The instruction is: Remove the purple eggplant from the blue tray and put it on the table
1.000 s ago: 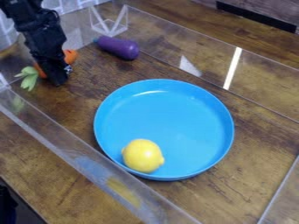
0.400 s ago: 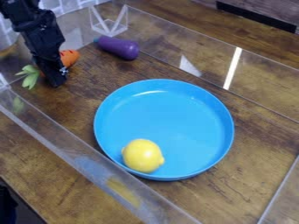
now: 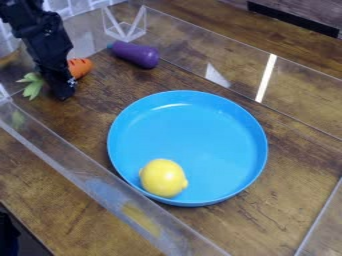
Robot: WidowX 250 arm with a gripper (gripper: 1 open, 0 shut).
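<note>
The purple eggplant [image 3: 134, 54] lies on the table [image 3: 267, 70] at the back, outside the blue tray [image 3: 201, 130] and a little beyond its far-left rim. My black gripper [image 3: 60, 88] stands at the far left, well left of the eggplant, with its fingers together. It comes down over the middle of an orange carrot [image 3: 80, 68] with a green top [image 3: 30, 84]. Whether the fingers pinch the carrot I cannot tell.
A yellow lemon [image 3: 163, 177] sits inside the tray near its front rim. A clear plastic wall [image 3: 80, 165] runs along the table's left and front. A clear stand [image 3: 127, 20] rises behind the eggplant.
The gripper has shifted slightly, and the carrot's orange end sits a touch lower beside it. Eggplant, tray and lemon have not moved.
</note>
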